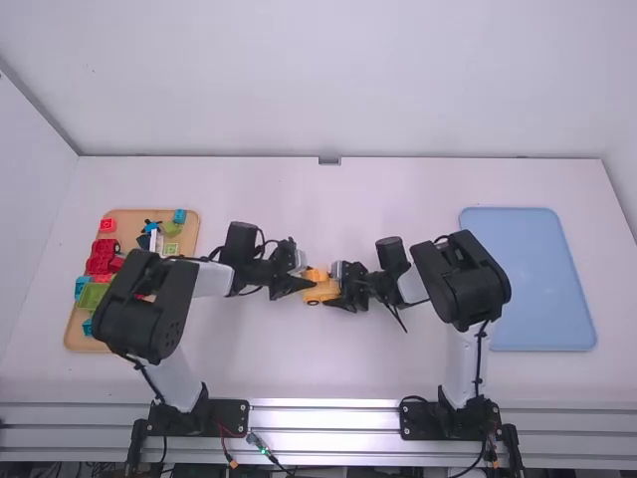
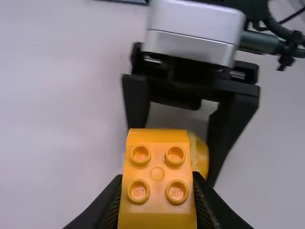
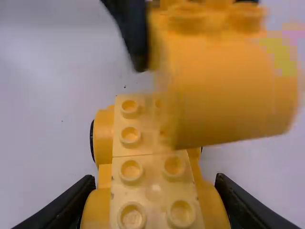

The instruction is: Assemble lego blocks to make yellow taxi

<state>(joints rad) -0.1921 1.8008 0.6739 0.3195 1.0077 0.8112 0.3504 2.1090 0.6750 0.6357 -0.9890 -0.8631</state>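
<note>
The partly built yellow car body (image 1: 326,293) sits between the two arms above the pale, smooth table (image 1: 269,368) — its top made of flat pieces with round, matte studs, a visible seam across them, and a dark-rimmed yellow wheel (image 3: 102,136) showing at its side. The right gripper (image 1: 344,290) grasps this car body, its black fingers pressed against both flanks. The left gripper (image 1: 301,284) is clamped on a deeper orange-yellow block (image 2: 157,210), glossy plastic with four hollow-centred studs on one face and a softly rounded side, held close above the car body; whether the block touches it cannot be told. In the left wrist view the block hides much of the car body, and a curved yellow part shows just beside the block. Well to the left of the car body lies a tan wooden tray (image 1: 129,227) with rounded corners, carrying red pieces (image 1: 103,257), a hollow green piece (image 1: 93,296), a small blue block (image 1: 179,216) and an upright-looking white piece (image 1: 153,239) — all hard plastic, some partly hidden by the left arm. Well to the right of the car body, a shallow light-blue tray (image 1: 532,289) with a thin raised rim lies partly behind the right arm.
</note>
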